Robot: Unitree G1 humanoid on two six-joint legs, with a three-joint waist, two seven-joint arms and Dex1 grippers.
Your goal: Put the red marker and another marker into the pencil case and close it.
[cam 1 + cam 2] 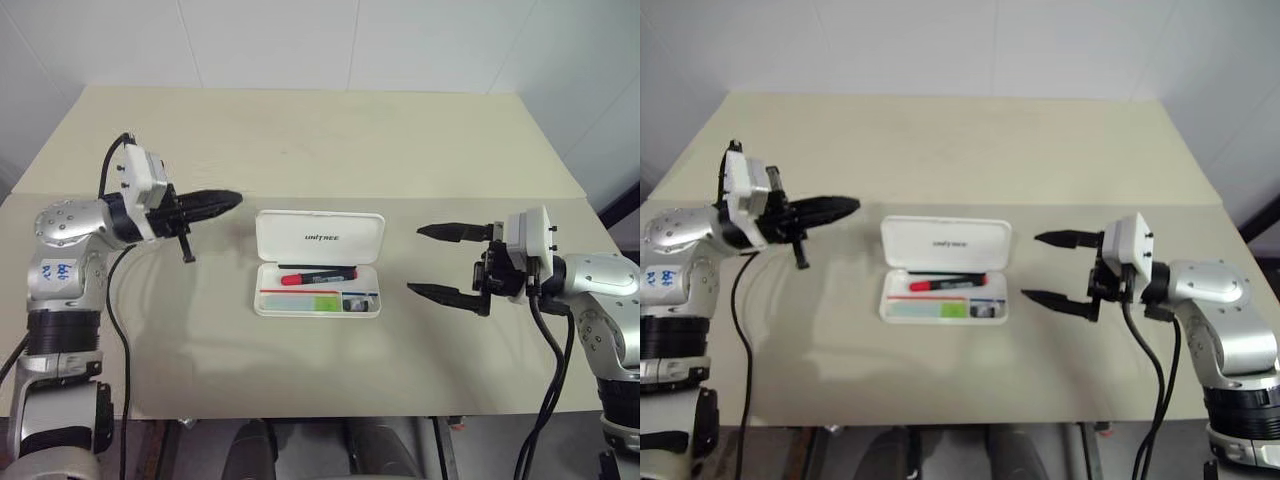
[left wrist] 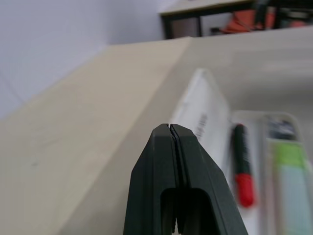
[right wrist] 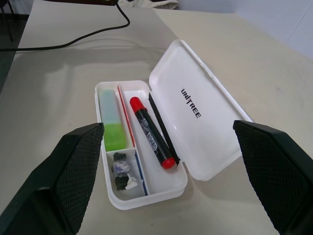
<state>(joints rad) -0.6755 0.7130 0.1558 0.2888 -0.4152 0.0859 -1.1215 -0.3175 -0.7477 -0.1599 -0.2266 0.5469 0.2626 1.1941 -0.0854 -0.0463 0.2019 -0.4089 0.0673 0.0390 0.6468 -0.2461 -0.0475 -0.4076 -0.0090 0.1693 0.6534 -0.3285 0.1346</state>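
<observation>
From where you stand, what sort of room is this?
Probably an office or lab test bench: a plain beige table, bare white walls, and an open pencil case set between two robot arms.

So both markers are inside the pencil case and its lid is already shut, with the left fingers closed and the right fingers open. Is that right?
Not quite. The pencil case is open, its lid laid back flat, as the right wrist view shows. The rest holds: the red marker and a thin black marker lie inside, the left gripper has its fingers closed, and the right gripper has its fingers open.

Both markers in open pencil case [image 3: 200, 117]
</observation>
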